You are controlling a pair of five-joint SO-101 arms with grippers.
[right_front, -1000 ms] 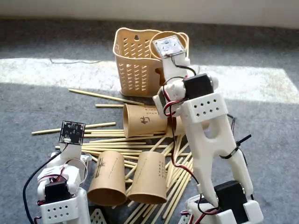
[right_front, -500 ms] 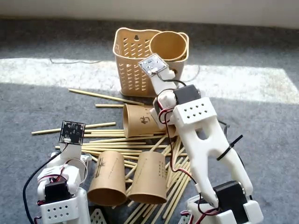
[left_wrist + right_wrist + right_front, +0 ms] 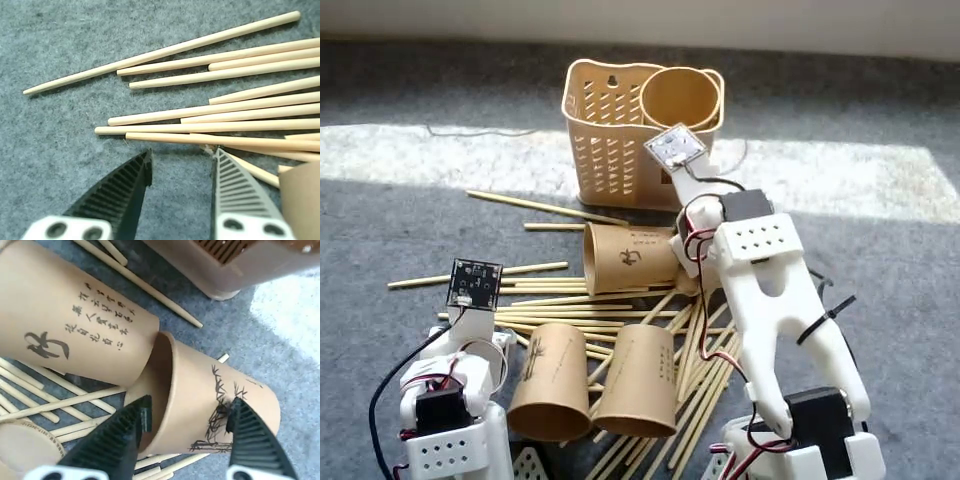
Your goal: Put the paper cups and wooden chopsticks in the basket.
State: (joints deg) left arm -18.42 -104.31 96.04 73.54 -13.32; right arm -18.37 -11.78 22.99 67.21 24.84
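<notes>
Grey carpet (image 3: 400, 230) w/ a sunlit band at the far side carries everything. Basket (image 3: 610, 150) stands upright beyond the pile, 1 cup (image 3: 680, 97) already in it. Right arm (image 3: 770, 290) stretches over the pile toward it.

Calligraphy cup (image 3: 70, 315) lies on its side, narrow end against the rim of the bamboo-print cup (image 3: 210, 390), which also lies on its side near the basket's foot. Chopsticks (image 3: 570, 300) fan out under and around both.

Right claw (image 3: 190, 407) gapes wide over the bamboo-print cup, 1 finger above its mouth, the other above its outer wall. Left claw (image 3: 182, 154) gapes too, above bare carpet by the chopstick ends.

Step looks like the grab. Best approach IMO:
- Drop straight down, 1 finger inside the mouth, 1 outside.
- Pinch lightly, since paper wall prob. crushes.
- Lift clear before swinging, or the neighbour cup gets dragged.
</notes>
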